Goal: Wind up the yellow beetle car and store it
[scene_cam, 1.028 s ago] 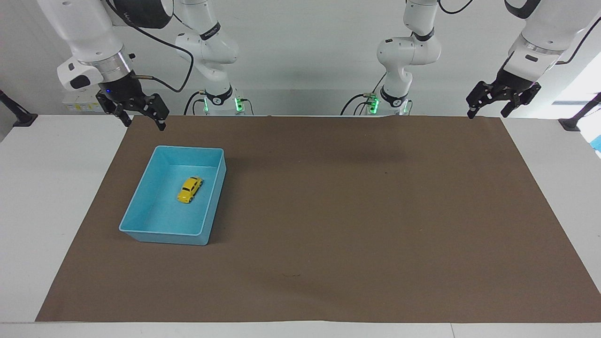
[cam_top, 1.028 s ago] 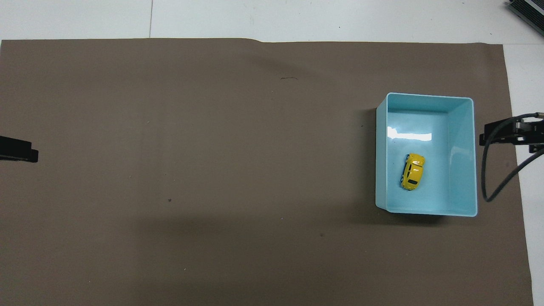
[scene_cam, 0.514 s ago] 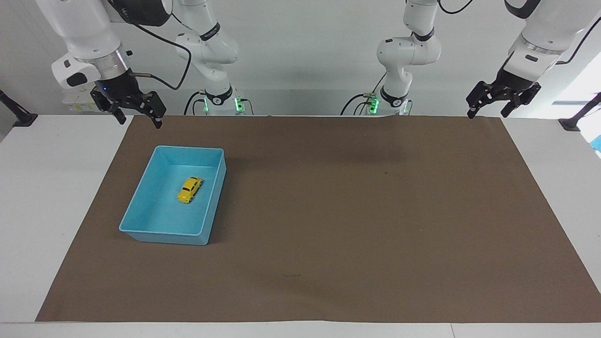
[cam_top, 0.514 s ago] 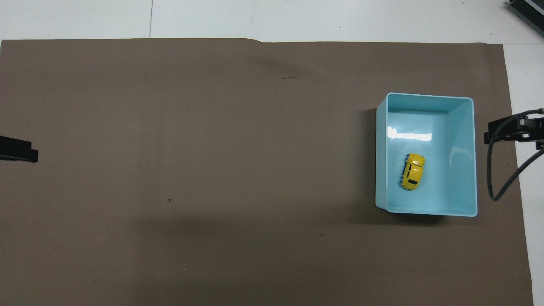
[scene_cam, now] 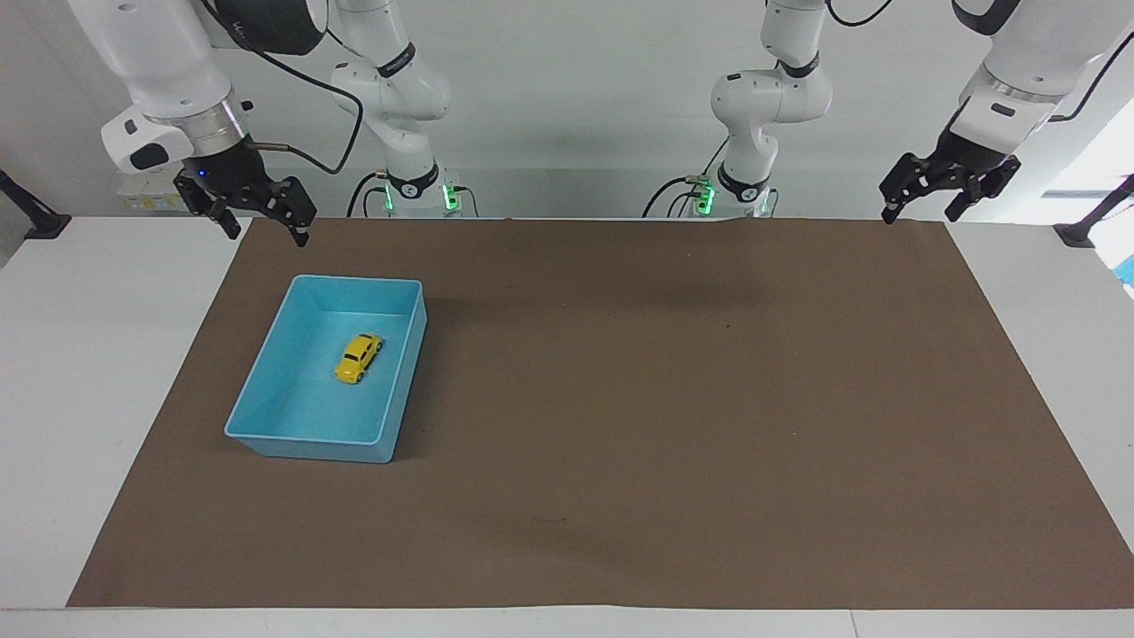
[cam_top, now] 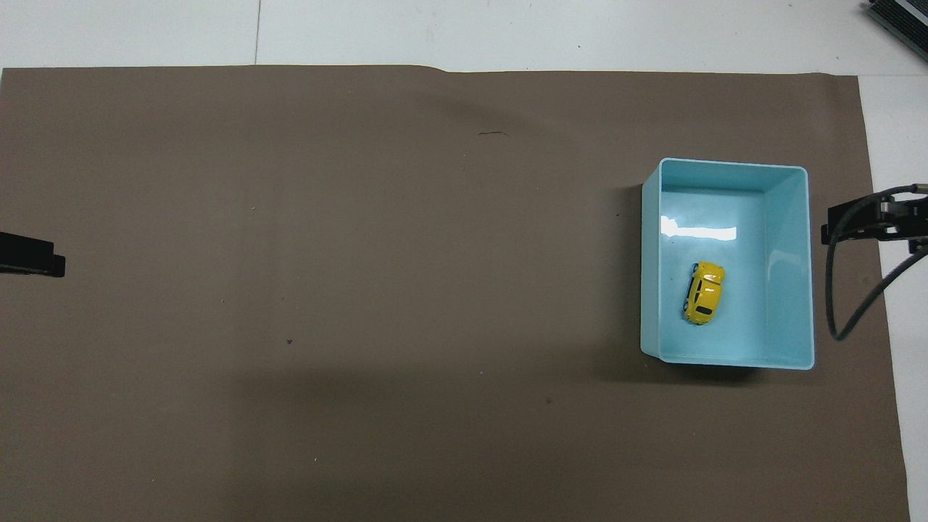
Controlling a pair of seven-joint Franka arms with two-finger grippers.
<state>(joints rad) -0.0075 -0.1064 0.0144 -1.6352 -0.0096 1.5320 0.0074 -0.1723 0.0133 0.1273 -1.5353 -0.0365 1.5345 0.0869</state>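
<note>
The yellow beetle car (scene_cam: 359, 357) lies on the floor of the light blue bin (scene_cam: 266, 383), on the brown mat (scene_cam: 673, 399) toward the right arm's end of the counter (scene_cam: 80, 372); it is well apart from both pincers; the right pincer (scene_cam: 262, 227) hangs in the air by the middle of the mat's right edge, fingers spread wide and holding nothing; the left pincer (scene_cam: 920, 211) waits by the middle of the mat's left edge, also spread wide and empty.

The car is a small bright yellow toy with a rounded body, dark windows and small black wheels; it sits upright on its wheels, angled slightly to the bin's walls, touching none of them.

The facing view shows both pincers whole and their raised height; the overhead view shows only a dark tip of each at its edges, but gives the car (cam_top: 704, 292) from above, roof and window outlines plain, and a bright glare on the bin's floor (cam_top: 786, 290).
</note>
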